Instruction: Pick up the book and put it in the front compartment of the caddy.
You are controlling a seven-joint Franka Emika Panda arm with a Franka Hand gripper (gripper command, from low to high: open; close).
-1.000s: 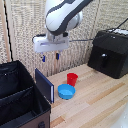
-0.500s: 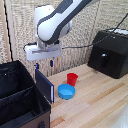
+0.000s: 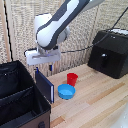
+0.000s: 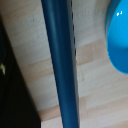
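The book (image 3: 44,85) stands upright on edge on the table (image 3: 95,102), just beside the caddy (image 3: 17,97), directly beneath the pincer (image 3: 50,67); whether the pincer pinches it, I cannot tell.

Change since a second ago: my end effector (image 3: 50,66) has travelled toward the exterior view's left, coming nearer the caddy (image 3: 20,100); it now hangs just above the upright book (image 3: 44,85).
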